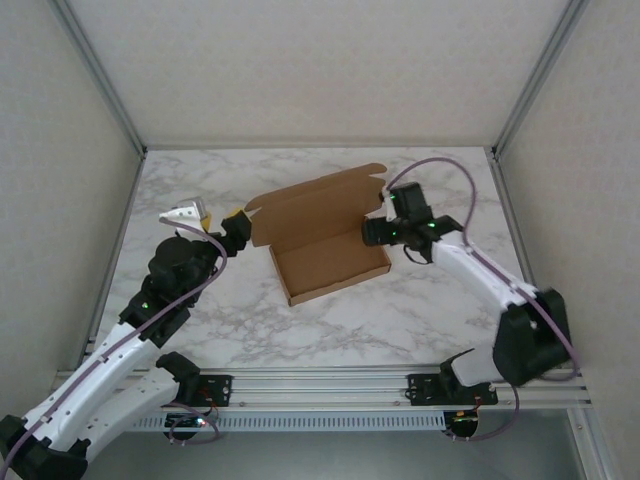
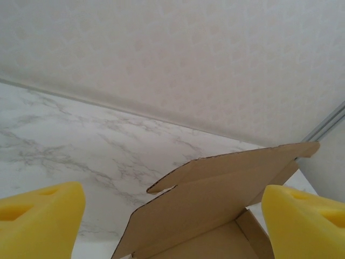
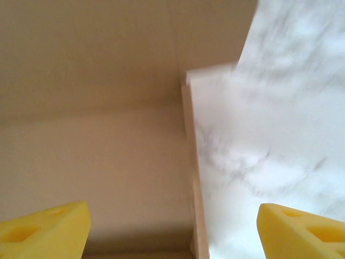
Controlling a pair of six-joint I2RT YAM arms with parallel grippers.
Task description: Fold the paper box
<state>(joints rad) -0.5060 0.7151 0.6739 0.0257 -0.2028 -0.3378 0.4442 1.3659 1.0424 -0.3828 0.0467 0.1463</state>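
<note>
The paper box point(image 1: 330, 262) is plain brown cardboard in the middle of the marble table, a shallow tray with its lid flap point(image 1: 318, 205) standing up at the back. My left gripper point(image 1: 220, 220) hovers just off the box's left end, open. In the left wrist view the raised lid point(image 2: 215, 199) lies ahead between the two yellow fingers point(image 2: 43, 218). My right gripper point(image 1: 373, 232) is at the tray's right end, open. In the right wrist view its yellow fingers point(image 3: 302, 232) straddle the right side wall point(image 3: 188, 162) without touching it; the tray floor point(image 3: 97, 167) is to the left.
White enclosure walls point(image 1: 300, 60) with aluminium posts point(image 1: 100, 75) close in the table at the back and both sides. A rail point(image 1: 330, 385) runs along the near edge by the arm bases. Bare marble point(image 1: 380, 320) lies in front of the box.
</note>
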